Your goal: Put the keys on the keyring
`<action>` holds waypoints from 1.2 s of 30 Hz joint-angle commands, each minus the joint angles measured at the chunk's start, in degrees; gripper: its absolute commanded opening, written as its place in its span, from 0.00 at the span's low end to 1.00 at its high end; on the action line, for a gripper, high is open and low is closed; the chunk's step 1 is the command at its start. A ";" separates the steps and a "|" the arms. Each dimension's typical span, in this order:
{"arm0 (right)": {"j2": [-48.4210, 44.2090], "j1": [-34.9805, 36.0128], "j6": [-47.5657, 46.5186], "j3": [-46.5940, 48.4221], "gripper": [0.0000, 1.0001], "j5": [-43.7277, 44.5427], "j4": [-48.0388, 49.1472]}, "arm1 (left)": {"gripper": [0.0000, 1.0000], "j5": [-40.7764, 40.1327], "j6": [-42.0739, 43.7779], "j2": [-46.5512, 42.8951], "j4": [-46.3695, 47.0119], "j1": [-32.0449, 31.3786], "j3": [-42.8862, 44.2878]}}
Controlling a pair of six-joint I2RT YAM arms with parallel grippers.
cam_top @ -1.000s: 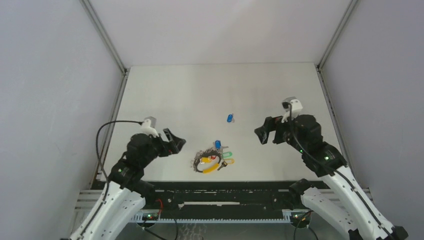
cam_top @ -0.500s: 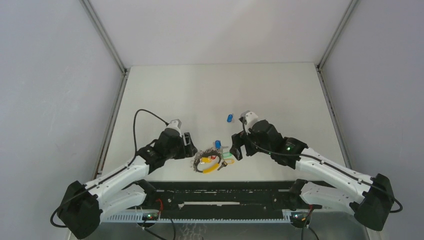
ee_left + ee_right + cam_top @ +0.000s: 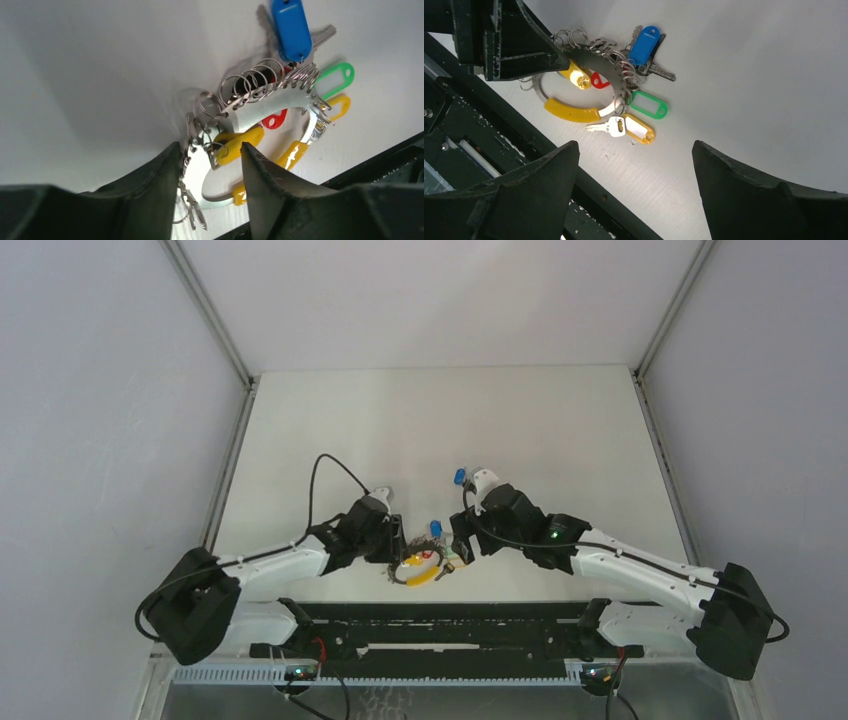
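Note:
The keyring point(image 3: 418, 568), a grey loop hung with small rings and with a yellow curved section point(image 3: 569, 111), lies near the table's front edge. Blue point(image 3: 644, 45), green point(image 3: 648, 105), red point(image 3: 599, 80) and yellow-headed point(image 3: 636, 128) keys lie at it. Another blue key point(image 3: 460, 477) lies apart, farther back. My left gripper point(image 3: 210, 150) is low over the keyring's left side point(image 3: 265, 107), jaws narrowly apart and straddling its small rings and a yellow key head point(image 3: 237, 145). My right gripper point(image 3: 636, 150) is wide open and empty, just right of the keys.
The white table point(image 3: 450, 410) is walled by grey panels on three sides. A black rail point(image 3: 450, 612) runs along the front edge, right beside the keyring. Both arms stretch inward and nearly meet over the keyring.
Both arms have swung inward and down toward the keyring. The left gripper has come onto the keyring's left side; the right has closed in on the keys from the right.

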 commanded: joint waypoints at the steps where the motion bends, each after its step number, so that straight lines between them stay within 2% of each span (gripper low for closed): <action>1: 0.19 0.46 0.79 0.67 0.83 2.04 2.39 | 0.48 4.08 0.30 5.95 6.09 -1.06 5.64; 6: -0.85 0.46 0.70 -0.30 0.82 4.93 0.86 | 0.39 8.24 0.29 14.61 9.50 -1.26 12.24; 12: -1.63 0.43 1.09 -1.60 0.82 5.63 1.34 | 0.38 9.84 1.04 20.50 11.37 -2.82 19.89; 15: -0.64 0.43 0.92 -1.63 0.81 5.54 1.38 | 0.42 6.24 1.97 17.09 11.24 -2.74 18.93; 21: 0.88 0.39 -0.38 -1.81 0.80 6.02 2.08 | 0.49 -3.23 6.01 6.41 2.61 -2.65 14.85; 29: 1.14 -0.55 -1.93 -1.81 0.79 5.48 2.85 | 0.54 -4.75 8.30 -4.46 -5.82 -4.24 7.39; 36: 1.92 -0.75 -1.94 -1.81 0.79 5.31 2.98 | 0.54 -7.73 11.99 -9.37 -8.30 -11.41 5.20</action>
